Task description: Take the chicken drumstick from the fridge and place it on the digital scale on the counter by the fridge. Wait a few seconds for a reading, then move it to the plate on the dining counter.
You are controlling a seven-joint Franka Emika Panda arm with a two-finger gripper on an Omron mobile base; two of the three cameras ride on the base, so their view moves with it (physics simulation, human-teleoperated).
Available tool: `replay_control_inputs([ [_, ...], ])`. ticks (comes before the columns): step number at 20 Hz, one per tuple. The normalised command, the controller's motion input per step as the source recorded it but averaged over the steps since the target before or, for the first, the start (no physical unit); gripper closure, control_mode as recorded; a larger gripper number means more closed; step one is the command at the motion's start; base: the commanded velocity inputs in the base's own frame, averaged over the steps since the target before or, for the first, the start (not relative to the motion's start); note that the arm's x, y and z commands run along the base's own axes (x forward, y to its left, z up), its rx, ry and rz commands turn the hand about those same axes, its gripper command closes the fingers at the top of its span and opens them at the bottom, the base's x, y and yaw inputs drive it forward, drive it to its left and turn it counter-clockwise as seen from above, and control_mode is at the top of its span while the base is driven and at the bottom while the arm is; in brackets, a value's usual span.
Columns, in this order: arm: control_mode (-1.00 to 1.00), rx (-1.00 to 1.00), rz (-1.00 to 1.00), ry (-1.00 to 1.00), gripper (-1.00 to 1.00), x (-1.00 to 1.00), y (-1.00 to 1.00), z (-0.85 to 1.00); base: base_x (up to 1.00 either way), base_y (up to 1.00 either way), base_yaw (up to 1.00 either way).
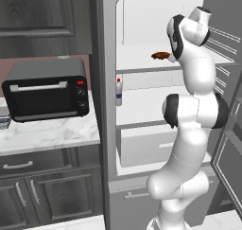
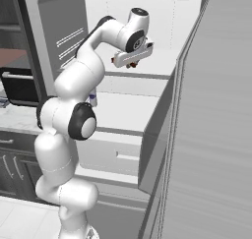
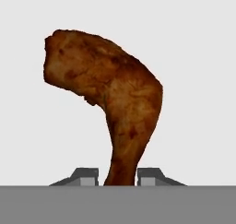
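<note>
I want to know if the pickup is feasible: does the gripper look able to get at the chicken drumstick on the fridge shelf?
Probably yes. The gripper is already at the chicken drumstick, with the narrow end between its fingers. The fridge stands open and nothing else lies on that shelf near it.

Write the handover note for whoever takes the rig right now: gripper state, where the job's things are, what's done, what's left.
Gripper: two dark fingertips either side of the narrow end of the reddish-brown glossy chicken drumstick.
Drumstick: on the upper white shelf of the open grey fridge, not visibly lifted.
Done: fridge open, reach made.
Left: close the grip, lift it out, set it on the scale, wait for a reading, carry it to the plate on the dining counter.
</note>
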Motion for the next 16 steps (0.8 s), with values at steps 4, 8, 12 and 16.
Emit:
replay_control_inputs([
  [4,-1.0,0.0,0.0,0.0,1.0,-0.08,0.0,-0.07,0.0,0.0,0.0],
  [8,-1.0,0.0,0.0,-0.02,1.0,-0.29,0.0,-0.05,0.0,0.0,0.0],
  [12,-1.0,0.0,0.0,-0.12,1.0,-0.45,0.0,-0.06,0.0,0.0,0.0],
  [16,-1.0,0.01,0.0,-0.15,1.0,-0.53,0.0,-0.08,0.0,0.0,0.0],
])
